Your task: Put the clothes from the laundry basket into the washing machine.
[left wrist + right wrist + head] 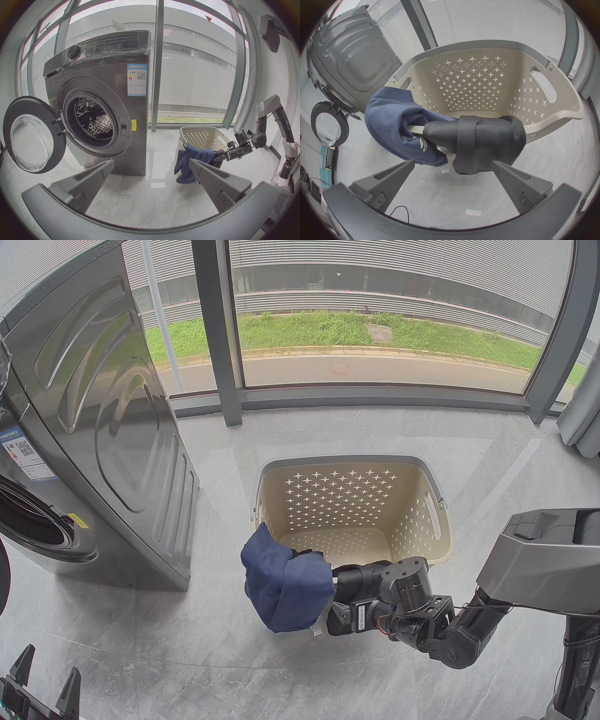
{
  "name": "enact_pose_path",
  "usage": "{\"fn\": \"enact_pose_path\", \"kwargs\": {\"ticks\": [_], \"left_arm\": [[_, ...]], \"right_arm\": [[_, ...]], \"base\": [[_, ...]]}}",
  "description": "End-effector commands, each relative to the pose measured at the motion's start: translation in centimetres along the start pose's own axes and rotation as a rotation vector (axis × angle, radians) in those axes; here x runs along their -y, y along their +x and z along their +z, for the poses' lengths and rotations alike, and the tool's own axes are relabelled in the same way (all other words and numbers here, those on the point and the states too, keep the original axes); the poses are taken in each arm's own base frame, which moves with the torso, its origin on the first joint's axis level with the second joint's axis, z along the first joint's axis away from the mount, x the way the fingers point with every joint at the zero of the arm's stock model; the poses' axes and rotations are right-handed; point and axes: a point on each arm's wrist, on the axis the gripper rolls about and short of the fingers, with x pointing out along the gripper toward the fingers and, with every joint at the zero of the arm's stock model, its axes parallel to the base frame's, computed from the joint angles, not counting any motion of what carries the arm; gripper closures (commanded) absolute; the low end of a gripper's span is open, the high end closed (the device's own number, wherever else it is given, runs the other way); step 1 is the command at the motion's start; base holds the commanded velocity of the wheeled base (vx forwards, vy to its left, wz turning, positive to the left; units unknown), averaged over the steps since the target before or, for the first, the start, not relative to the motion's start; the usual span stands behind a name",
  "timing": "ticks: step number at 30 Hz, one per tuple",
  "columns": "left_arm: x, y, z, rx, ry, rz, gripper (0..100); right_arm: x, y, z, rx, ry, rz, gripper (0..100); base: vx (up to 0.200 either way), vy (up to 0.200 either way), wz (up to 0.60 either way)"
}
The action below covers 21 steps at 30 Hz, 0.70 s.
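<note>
The right claw (pixel 450 165) is spread, close by a black garment (pixel 481 140) and a blue top (pixel 390 122) with a white tag (pixel 444 168), both draped over the basket (pixel 559 115) rim. The left claw (pixel 150 164) is spread, facing the open washer (pixel 93 122); the print on its label (pixel 137 79) is too small to read.

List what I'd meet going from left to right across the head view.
Grey metal washing machine → navy blue garment → light grey curtain.
</note>
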Motion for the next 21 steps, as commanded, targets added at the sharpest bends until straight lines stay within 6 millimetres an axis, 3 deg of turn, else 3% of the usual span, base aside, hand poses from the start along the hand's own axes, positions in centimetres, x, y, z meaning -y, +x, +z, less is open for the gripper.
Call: {"fn": "enact_pose_path", "kwargs": {"ticks": [1,8,21], "left_arm": [[0.0,0.0,-0.5,-0.005,0.0,0.0,0],[0.0,0.0,-0.5,-0.005,-0.002,0.002,0],[0.0,0.0,-0.5,-0.005,-0.002,0.002,0]], "right_arm": [[0.2,1.2,-0.5,0.007,-0.004,-0.006,0],[1.4,2.1,-0.5,0.026,0.0,-0.033,0],[1.5,2.3,0.0,0.068,0.014,-0.026,0]], "base": [[0.0,0.0,0.0],[0.0,0.0,0.0],[0.0,0.0,0.0]]}}
